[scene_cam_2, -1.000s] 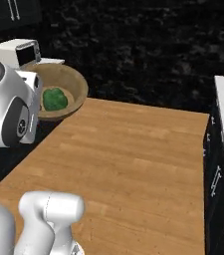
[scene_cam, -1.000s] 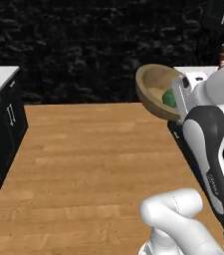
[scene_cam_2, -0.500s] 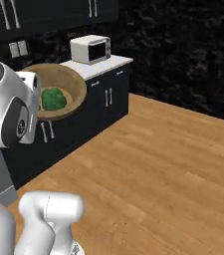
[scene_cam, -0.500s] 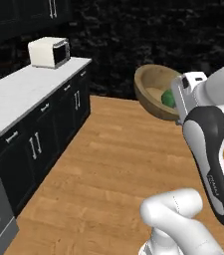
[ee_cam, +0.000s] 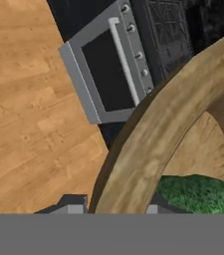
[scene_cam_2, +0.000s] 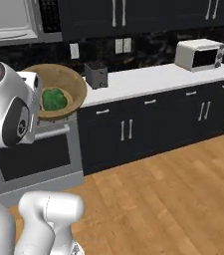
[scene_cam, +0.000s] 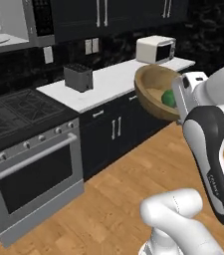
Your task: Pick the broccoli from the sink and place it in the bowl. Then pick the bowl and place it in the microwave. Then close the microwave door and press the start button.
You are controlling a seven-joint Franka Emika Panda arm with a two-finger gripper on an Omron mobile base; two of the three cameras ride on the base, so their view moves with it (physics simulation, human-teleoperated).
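The fingers (ee_cam: 73, 205) pinch the rim of the bowl (ee_cam: 148, 144), one tip outside the wall and one inside, holding it tilted in the air. The broccoli (scene_cam_2: 54, 98) lies in the bowl. From left to right behind it: the oven (scene_cam_2: 34, 154), a dark toaster (scene_cam_2: 96, 74) on the white counter (scene_cam_2: 153, 79), and a small white toaster oven.

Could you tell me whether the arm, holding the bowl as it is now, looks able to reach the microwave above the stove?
Probably not yet. The gripper clamps the bowl with the broccoli inside, and the microwave hangs high, well off to the left, above the stove.
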